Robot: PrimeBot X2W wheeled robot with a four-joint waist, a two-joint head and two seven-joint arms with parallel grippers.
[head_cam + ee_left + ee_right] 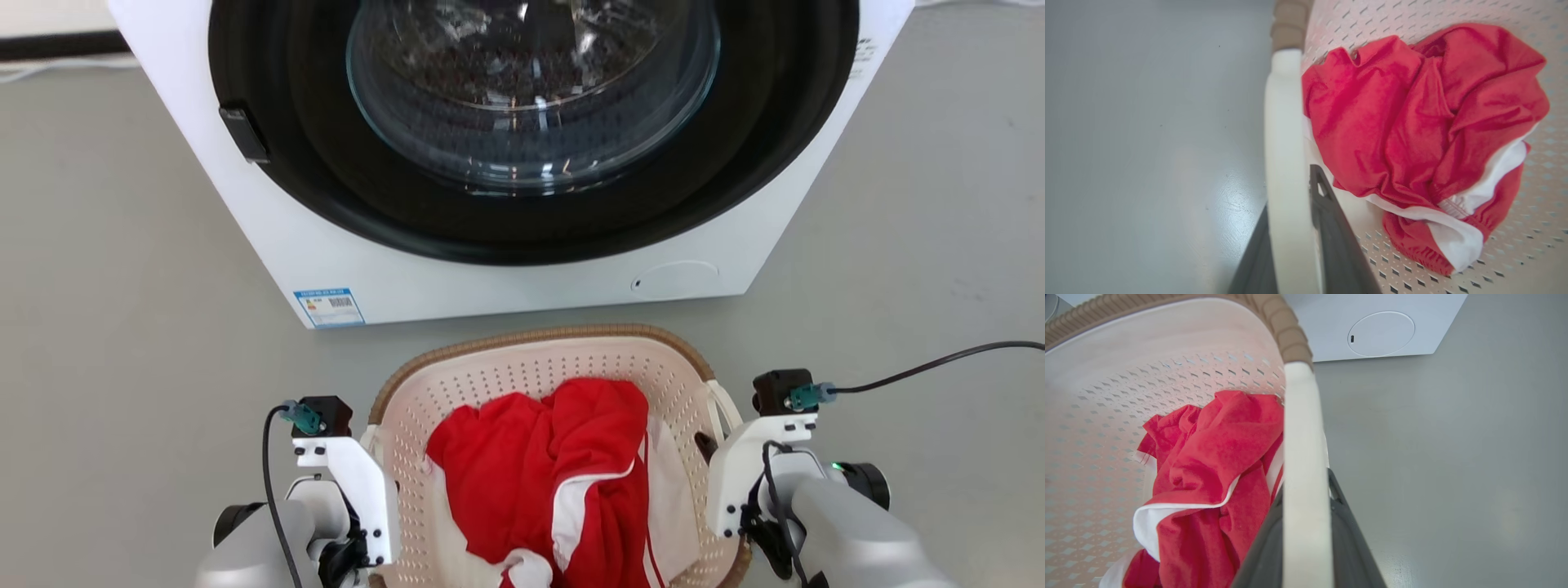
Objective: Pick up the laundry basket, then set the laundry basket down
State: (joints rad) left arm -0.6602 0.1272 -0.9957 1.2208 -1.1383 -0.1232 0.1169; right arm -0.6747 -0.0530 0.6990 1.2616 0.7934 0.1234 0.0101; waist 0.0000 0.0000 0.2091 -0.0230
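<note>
The laundry basket point(522, 371), cream and perforated with a brown woven-look rim, stands right in front of the washer. A crumpled red and white garment point(555, 465) lies inside it. My left gripper point(1290, 228) is shut on the basket's white left handle point(1284, 122), one dark finger on each side of the bar. My right gripper point(1306, 526) is shut the same way on the white right handle point(1300, 437). Both arms flank the basket at the bottom of the head view. I cannot tell whether the basket rests on the floor.
The white washer point(490, 278) with its shut round glass door point(531, 98) stands just beyond the basket. Grey floor point(106, 286) spreads to either side. A black cable point(939, 363) runs from my right wrist off to the right.
</note>
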